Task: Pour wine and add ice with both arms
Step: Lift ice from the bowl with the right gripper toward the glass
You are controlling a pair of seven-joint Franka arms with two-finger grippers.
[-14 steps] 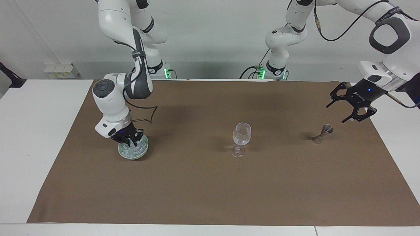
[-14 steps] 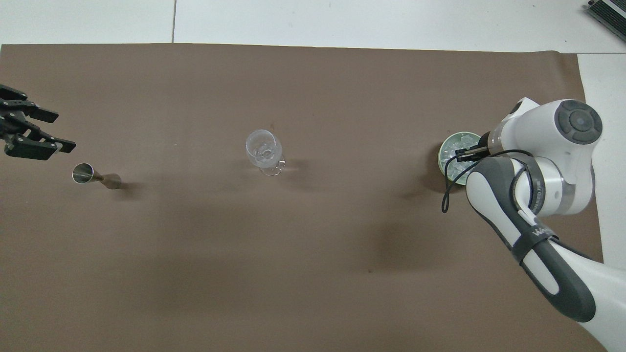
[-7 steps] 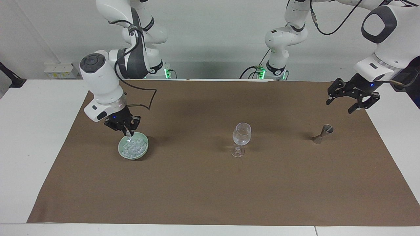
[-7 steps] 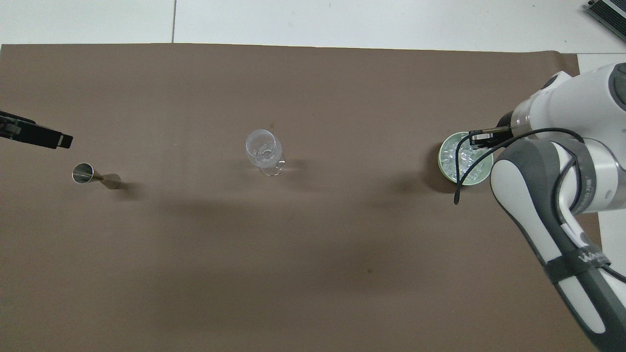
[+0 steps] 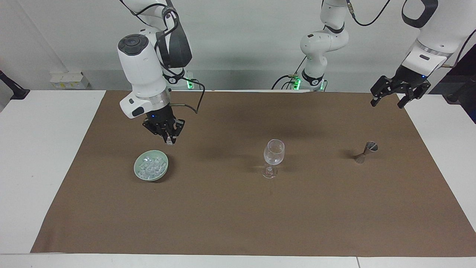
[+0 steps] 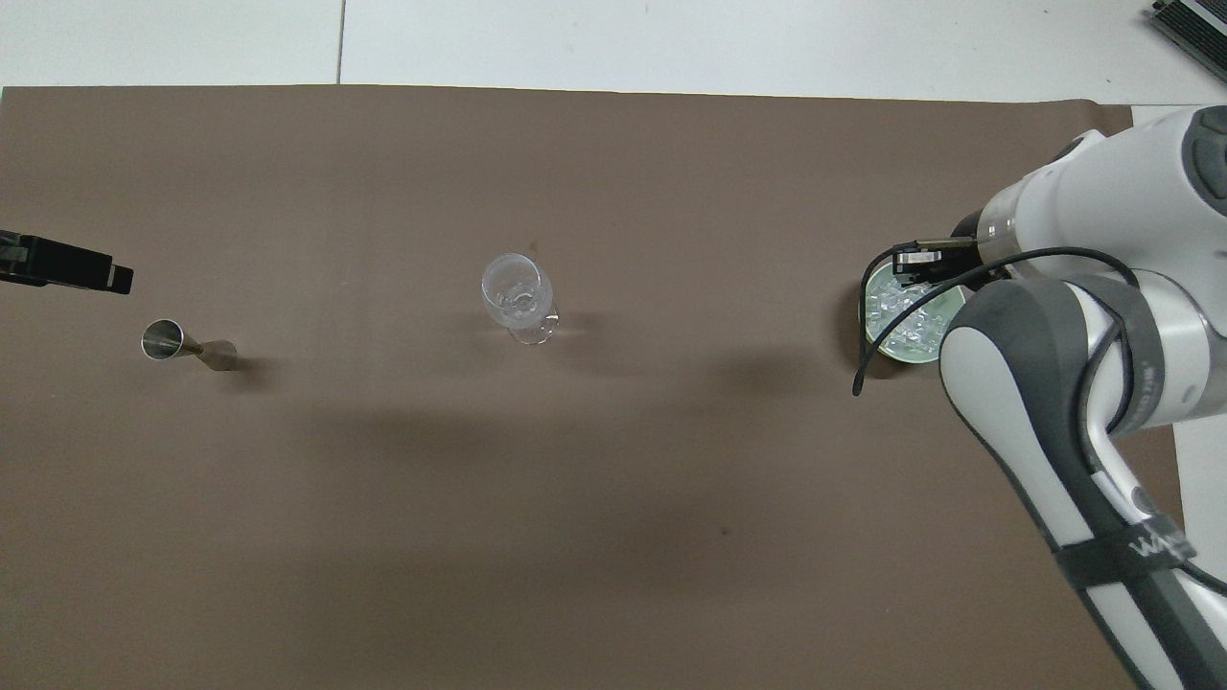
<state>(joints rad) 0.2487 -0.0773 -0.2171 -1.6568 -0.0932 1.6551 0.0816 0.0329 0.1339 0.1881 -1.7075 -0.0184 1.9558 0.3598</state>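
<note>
Nearest in the facing view, at the lower left of the frame, the pale green dish (image 5: 166, 170) sits on the brown-covered bench (image 5: 238, 216), toward the right arm's end; it holds the ice (image 5: 150, 168), a loose heap of small clear, glassy cubes, each far smaller than the glass bowl; we judge the dish is kept there so that the right arm can pick from straight above.

At frame centre stands the stemmed glass (image 5: 273, 152), upright and well apart from the dish, placed between the two arms so that either can reach it; we cannot tell what its bowl contains.

At centre right, the small metal measure (image 5: 366, 150) appears to stand upright, toward the left arm's end of the bench.

Higher in the frame, the right pincer (image 5: 169, 139) hangs above the bench beside the dish, pointing down; its fingertips are closed on a small pale piece that we take for an ice cube (image 5: 170, 141); the raised height should let the cube clear the glass rim in transit.

At the upper right of the frame, the left pincer (image 5: 387, 102) is spread wide and holds nothing; it is over the bench edge, well above the measure; we judge that the left arm waits there to keep the centre free.
</note>
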